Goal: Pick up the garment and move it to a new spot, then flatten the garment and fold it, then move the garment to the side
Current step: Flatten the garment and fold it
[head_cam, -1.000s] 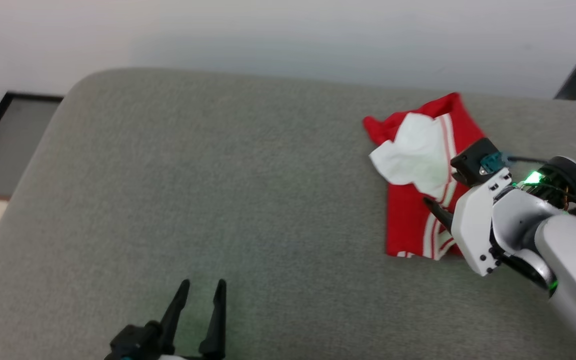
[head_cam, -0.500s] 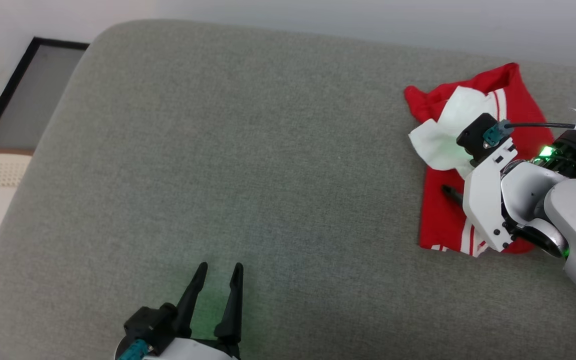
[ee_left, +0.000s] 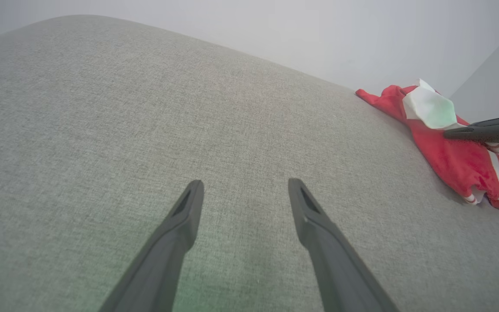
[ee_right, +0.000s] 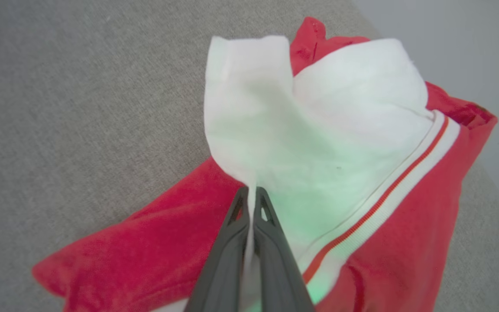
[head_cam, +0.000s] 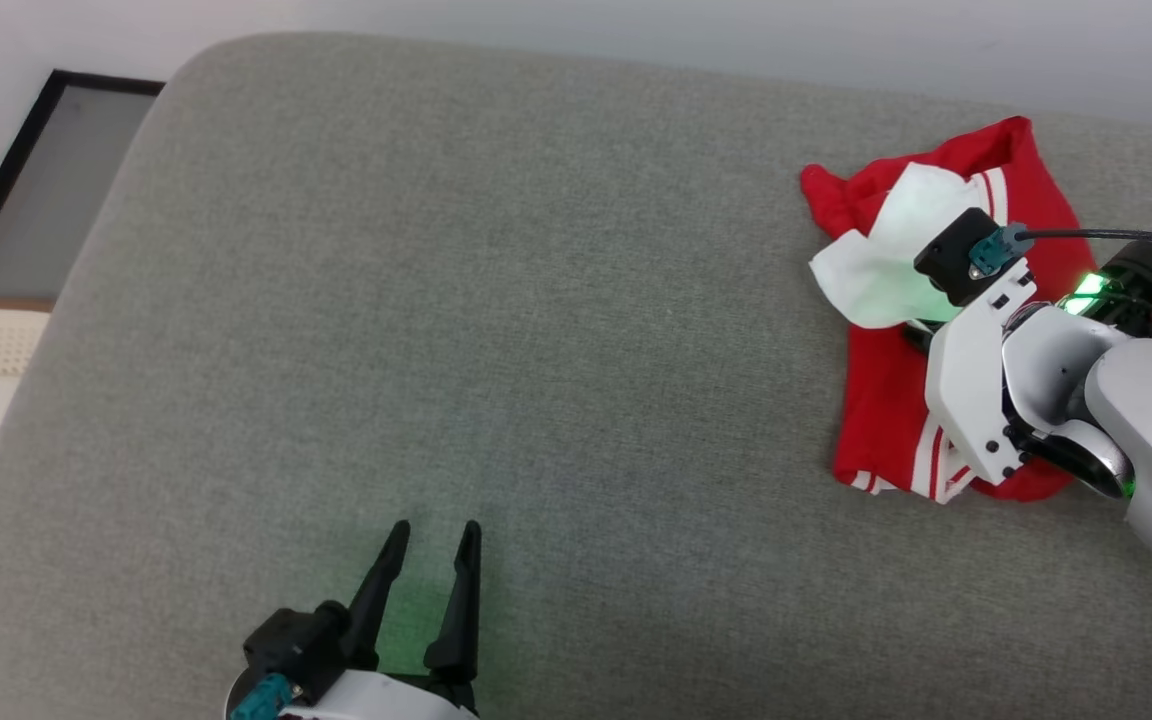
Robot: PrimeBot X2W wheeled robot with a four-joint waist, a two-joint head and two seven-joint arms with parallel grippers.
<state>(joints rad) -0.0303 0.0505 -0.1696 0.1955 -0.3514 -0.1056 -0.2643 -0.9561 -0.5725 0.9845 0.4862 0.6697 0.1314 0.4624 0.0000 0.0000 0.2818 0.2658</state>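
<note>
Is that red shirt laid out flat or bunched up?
Bunched up: the red jersey lies crumpled in a heap, its white sleeve flopped over the red body.

The head view looks steeply down on the grey cushion (head_cam: 496,330), with the garment (head_cam: 876,420) at the frame's right edge. The left wrist view skims low across the same cushion, garment at upper right. The right wrist view hangs close above that garment.

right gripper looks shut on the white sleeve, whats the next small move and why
Probably lift the right gripper a little, straight up. It is pinched on a fold of the white sleeve of the garment, and the rest lies bunched on the grey cushion. A short lift would test the grip before carrying it to a new spot.
</note>
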